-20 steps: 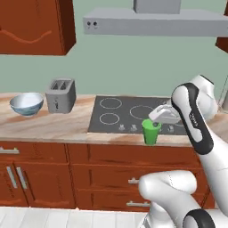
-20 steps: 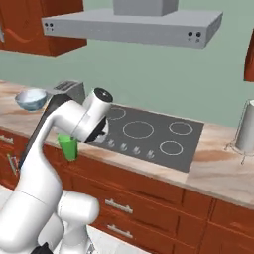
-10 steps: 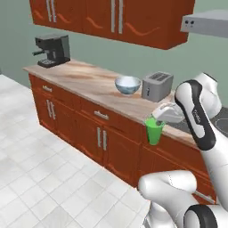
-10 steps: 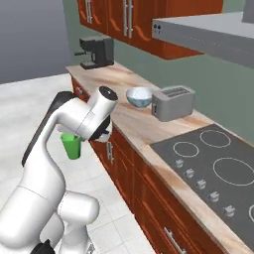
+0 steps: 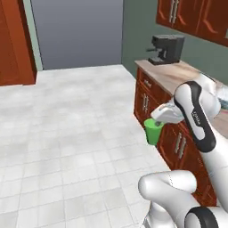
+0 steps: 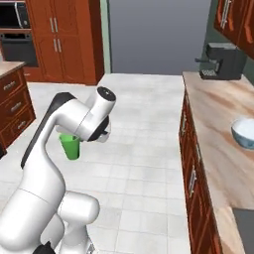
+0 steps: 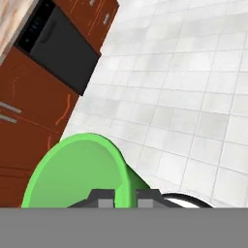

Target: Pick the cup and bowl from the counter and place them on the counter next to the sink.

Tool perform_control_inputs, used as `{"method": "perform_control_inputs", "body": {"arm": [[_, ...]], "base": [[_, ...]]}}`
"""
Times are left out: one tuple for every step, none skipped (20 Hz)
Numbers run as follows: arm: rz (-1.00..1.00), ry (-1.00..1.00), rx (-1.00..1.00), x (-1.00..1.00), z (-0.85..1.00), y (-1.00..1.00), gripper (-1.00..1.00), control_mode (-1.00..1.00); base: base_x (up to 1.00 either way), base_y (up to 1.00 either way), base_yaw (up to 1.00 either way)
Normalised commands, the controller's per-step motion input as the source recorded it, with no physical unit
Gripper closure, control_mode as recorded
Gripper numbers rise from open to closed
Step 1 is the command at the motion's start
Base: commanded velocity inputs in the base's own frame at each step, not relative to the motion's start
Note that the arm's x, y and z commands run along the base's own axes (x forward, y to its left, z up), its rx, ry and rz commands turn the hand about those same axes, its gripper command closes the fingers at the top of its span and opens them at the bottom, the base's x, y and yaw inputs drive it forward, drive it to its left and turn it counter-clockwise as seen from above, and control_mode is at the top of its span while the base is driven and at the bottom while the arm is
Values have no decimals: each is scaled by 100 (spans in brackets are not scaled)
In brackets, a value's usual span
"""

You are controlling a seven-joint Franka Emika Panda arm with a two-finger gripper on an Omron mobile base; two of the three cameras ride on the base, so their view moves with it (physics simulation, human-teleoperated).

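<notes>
White arm's end effector [image 5: 156, 123] clamped on green cup [image 5: 153, 131], held over tiled floor [image 5: 67, 133], coffee machine [image 5: 166, 49] on counter [image 5: 173, 73]

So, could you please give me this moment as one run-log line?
gripper: shut on cup | cup: carried upright above the tiled floor | bowl: on counter, not yet moved

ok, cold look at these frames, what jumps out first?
The bright green cup, gripped by its rim in the pincer and hanging over the white tiled floor, off the counter. Next, the pale blue bowl, on that counter at the right of the right base view. The black coffee machine stands at the counter's far end.
</notes>
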Motion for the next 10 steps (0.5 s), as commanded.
{"method": "perform_control_inputs", "body": {"arm": [[0,0,0,0,0,0,100,100],[0,0,0,0,0,0,100,100],[0,0,0,0,0,0,100,100],[0,0,0,0,0,0,100,100],[0,0,0,0,0,0,100,100],[0,0,0,0,0,0,100,100],[0,0,0,0,0,0,100,100],[0,0,0,0,0,0,100,100],[0,0,0,0,0,0,100,100],[0,0,0,0,0,0,100,100]], "base": [[61,-1,81],[60,-1,80],[65,-4,79],[68,-3,79],[66,-1,79],[68,-1,79],[74,0,76],[76,0,74],[74,0,72],[70,0,73]]}}
